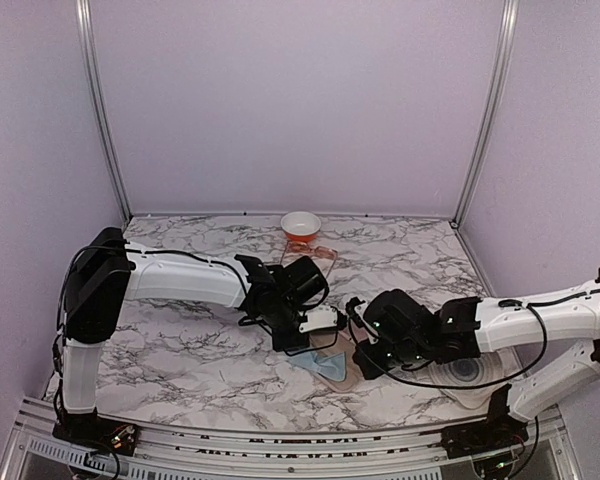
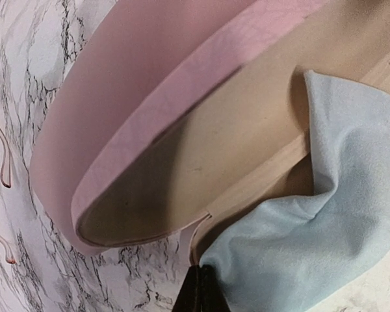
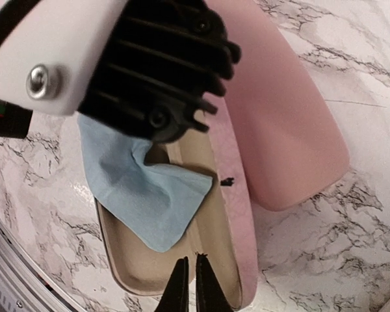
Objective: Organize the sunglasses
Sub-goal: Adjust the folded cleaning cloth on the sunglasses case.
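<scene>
Left gripper: clenched, seemingly pinching a corner of the blue cloth, which droops into the open pink case near the table's front edge. Sunglasses: outside the case, far-centre, beside the bowl. Right gripper: fingers almost closed, empty, over the case's near end. Risks: cloth bunches inside and blocks the glasses; a tug drags the case; the crowded arms collide.

We see two arms in glossy white shells, the left arm and the right arm, each with black joint housings and thin black cables trailing behind the claw. Just behind the dark left claw sit a black ribbed housing and a white cover with one silver screw. The right claw has slim black fingertips.
</scene>
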Controlling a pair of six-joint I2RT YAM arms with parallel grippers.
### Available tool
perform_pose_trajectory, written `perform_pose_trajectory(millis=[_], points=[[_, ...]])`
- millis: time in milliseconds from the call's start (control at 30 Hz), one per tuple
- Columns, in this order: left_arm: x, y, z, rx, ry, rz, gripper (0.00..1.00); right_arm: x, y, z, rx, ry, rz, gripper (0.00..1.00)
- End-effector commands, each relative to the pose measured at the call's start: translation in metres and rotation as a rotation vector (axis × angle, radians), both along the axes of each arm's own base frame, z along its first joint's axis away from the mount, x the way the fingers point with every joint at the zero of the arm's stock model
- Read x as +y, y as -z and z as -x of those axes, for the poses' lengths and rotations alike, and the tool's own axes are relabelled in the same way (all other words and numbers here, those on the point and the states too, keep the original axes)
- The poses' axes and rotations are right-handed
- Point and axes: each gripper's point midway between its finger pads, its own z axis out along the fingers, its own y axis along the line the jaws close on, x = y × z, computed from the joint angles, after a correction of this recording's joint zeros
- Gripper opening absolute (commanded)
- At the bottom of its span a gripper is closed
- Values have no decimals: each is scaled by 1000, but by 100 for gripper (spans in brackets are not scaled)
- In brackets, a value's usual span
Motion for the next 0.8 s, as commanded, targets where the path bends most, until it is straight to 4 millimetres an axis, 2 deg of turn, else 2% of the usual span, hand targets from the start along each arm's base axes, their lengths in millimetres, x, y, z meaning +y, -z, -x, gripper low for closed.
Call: perform_pose_trajectory(millis=[0,133,233,400,667,767], points=[[-2,2,4,19,-5,15,0,26,-15,-2,14,-39,-119,7],[-3,2,7,39,-16,33,0,35,-4,-1,63,-32,-116,9],[-3,2,11,62,-25,40,0,28,7,-7,74,35,-71,15],[1,2,19,100,-45,56,0,22,18,-17,59,112,-16,16],[-3,-4,24,116,-75,88,0,26,11,-34,12,204,-50,18],[-9,-10,24,118,-87,108,0,27,-1,-37,-12,207,-86,19]])
